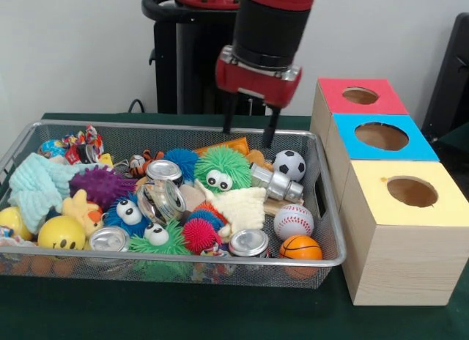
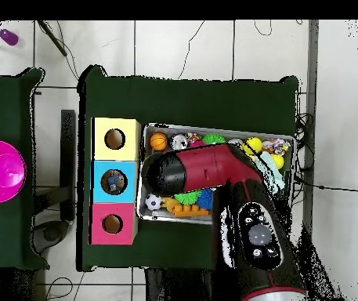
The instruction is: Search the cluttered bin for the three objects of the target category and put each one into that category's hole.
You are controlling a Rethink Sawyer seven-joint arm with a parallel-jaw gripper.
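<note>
The gripper [image 1: 249, 127] hangs above the wire bin [image 1: 322, 201], its 2 dark fingers [image 1: 229, 116] spread apart and pinching nothing. Their tips are well above the things in the bin, forward of its back edge. From overhead the red and black arm [image 2: 213, 168] covers the middle of the bin, so the gripper itself is hidden there.

Which category is the target cannot be told. The sports balls lie at the end of the bin nearest the boxes: a soccer ball [image 1: 289, 165] at the back, a baseball [image 1: 293, 221] in front of it, and a basketball [image 1: 300, 248] at the front corner. All 3 are round, with no long axis. The basketball is orange with dark lines, the baseball white with red stitching.

Silver cans lie scattered in the bin: 1 near the front rim [image 1: 248, 242] showing its round end upward, 1 toward the front left [image 1: 109, 239], and 2 near the middle [image 1: 163, 193], tilted. A silver metal piece [image 1: 275, 183] lies on its side below the soccer ball, its long axis running toward the boxes.

Beside the bin stand 3 wooden boxes, each with 1 round hole on top: red [image 1: 359, 96] farthest back, blue [image 1: 381, 136] in the middle, yellow [image 1: 410, 192] nearest.
</note>
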